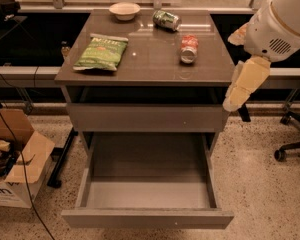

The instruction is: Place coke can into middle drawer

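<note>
We see one shiny cylindrical coke can (189, 48) at one o'clock and one flat grey drawer (147, 194) at six. The cream gripper (242, 86) is at three; we cannot tell its grip.

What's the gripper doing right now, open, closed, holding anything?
Gripper: cannot be told; it hangs right of the cabinet, clear of the coke can on top.

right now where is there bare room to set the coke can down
The middle drawer is open, its floor bare wall to wall. On the cabinet top, free strips lie between the chip bag and coke can and along the front edge. Crowded at the back: bowl and green can. The tool hangs beside the cabinet's right edge.
</note>
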Motion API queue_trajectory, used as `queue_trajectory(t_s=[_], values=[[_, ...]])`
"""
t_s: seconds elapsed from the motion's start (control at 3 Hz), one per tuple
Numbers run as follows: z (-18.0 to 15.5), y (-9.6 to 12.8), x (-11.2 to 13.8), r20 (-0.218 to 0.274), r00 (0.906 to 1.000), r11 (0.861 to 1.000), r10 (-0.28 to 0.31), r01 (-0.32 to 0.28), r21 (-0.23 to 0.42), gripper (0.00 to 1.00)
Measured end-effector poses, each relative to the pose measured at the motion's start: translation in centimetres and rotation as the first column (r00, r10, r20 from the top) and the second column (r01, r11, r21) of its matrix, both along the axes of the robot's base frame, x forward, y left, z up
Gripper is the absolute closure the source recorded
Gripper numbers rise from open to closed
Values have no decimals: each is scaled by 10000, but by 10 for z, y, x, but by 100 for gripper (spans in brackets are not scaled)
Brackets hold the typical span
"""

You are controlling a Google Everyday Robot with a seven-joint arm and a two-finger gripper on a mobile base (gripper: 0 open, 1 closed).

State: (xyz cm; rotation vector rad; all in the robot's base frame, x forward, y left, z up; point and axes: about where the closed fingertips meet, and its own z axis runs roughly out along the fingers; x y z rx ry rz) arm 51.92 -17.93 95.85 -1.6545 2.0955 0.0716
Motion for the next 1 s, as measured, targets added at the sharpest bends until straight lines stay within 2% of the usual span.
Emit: queue_trajectory(t_s=[0.33,0.67,1.0], values=[[-5,3,7,306,9974,9969,-648,633,477,0],[-10,16,40,937,9846,9783,-1474,1312,1604,0],[-15,28,78,1315,9701,9496,-2040,1635,2676,0]])
